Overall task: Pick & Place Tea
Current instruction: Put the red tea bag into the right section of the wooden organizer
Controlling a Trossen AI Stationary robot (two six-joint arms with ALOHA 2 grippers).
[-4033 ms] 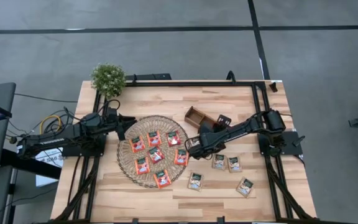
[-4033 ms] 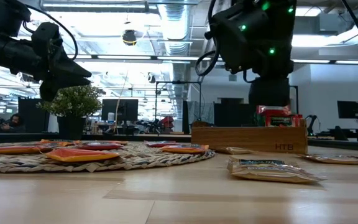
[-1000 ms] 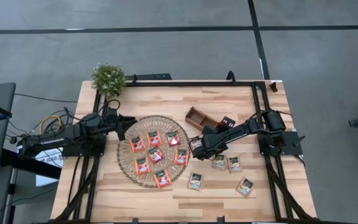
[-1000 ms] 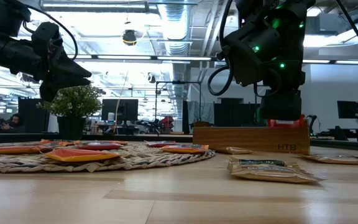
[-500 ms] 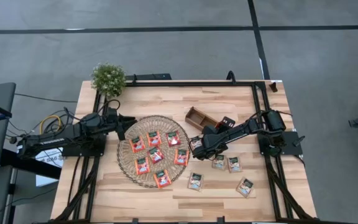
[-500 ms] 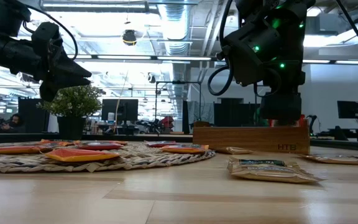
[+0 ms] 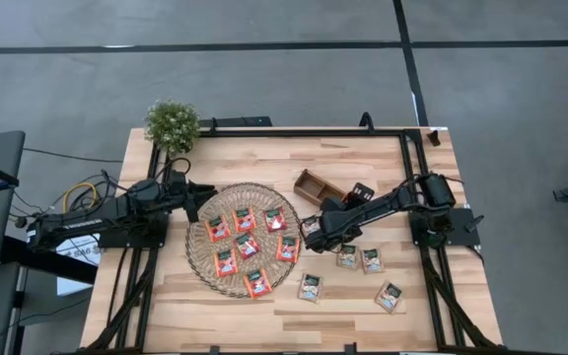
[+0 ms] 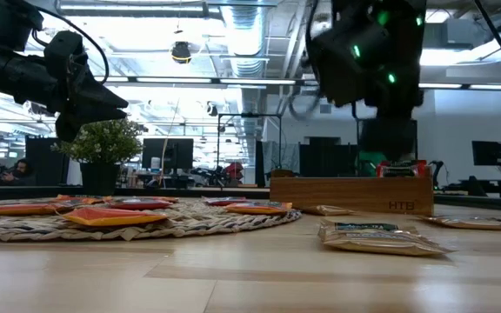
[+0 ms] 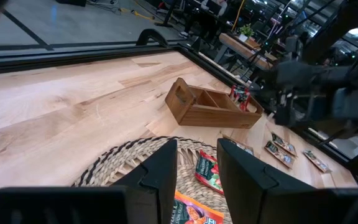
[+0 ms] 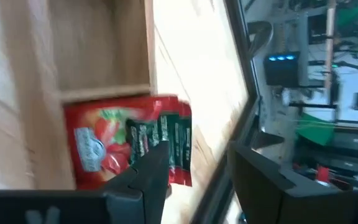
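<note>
Several red tea sachets (image 7: 247, 245) lie flat on the round wicker mat (image 7: 191, 247). Green-and-pale tea sachets (image 7: 348, 258) lie on the bare wood to its right. Red tea (image 10: 114, 146) stands on edge in the right-end compartment of the wooden tray (image 7: 314, 182); its top (image 8: 398, 167) shows above the tray wall. My right gripper (image 10: 194, 165) hangs open just above that compartment (image 8: 388, 143), nothing between its fingers. My left gripper (image 7: 197, 200) waits open above the mat's far left rim.
A small potted plant (image 7: 172, 123) stands at the far left corner. Black frame rails (image 7: 304, 131) run along the table's edges. Bare wood (image 7: 264, 320) lies along the near edge. The tray's other compartments (image 9: 207, 102) hold nothing.
My right gripper has let go of the red tea in the tray's right-end compartment. The tea stays standing there on edge.
</note>
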